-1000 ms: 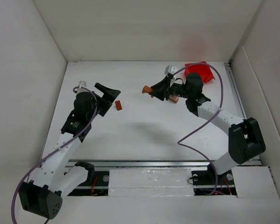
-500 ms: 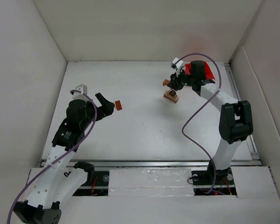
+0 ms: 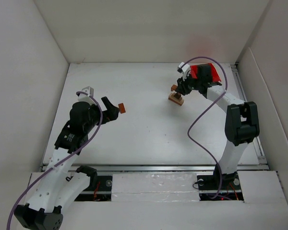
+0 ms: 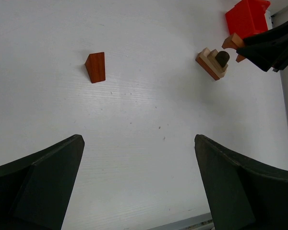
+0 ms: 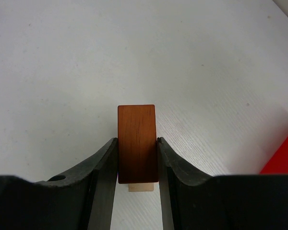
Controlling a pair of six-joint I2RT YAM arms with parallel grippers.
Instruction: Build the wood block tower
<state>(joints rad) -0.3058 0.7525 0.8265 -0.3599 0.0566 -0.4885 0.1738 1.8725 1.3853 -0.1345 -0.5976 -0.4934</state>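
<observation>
**Gripping a reddish block right over the little stack**

Pinched between the two fingers of the right gripper point(image 5: 137, 143) is a reddish-brown block point(image 5: 136, 125), the jaws closed partway and snug on its sides. It shows a smooth rectangular face with fine grain. Its long side runs along the fingers, pointing away from the wrist, and its far end pokes out past the fingertips.

Straight below it, a sliver of tan wood peeks out: that's the held block's lower leg. The wood block tower point(image 3: 176, 98) stands far right on the table point(image 3: 144, 129), close to the red bin point(image 3: 205, 73). From the left wrist, the tower reads as a flat reddish-brown base, a tan stepped piece on it, and a dark round piece on top. The held block hangs just beside that dark top, and I cannot tell whether they touch.

Over on the left, the left gripper point(image 4: 138, 143) is spread as wide as it goes, with nothing in it. A reddish wedge point(image 4: 95, 67) lies flat on the table just ahead of its fingertips, apart from them. In the left wrist view it tapers to a thin edge on its left side, well apart from the tower.
</observation>
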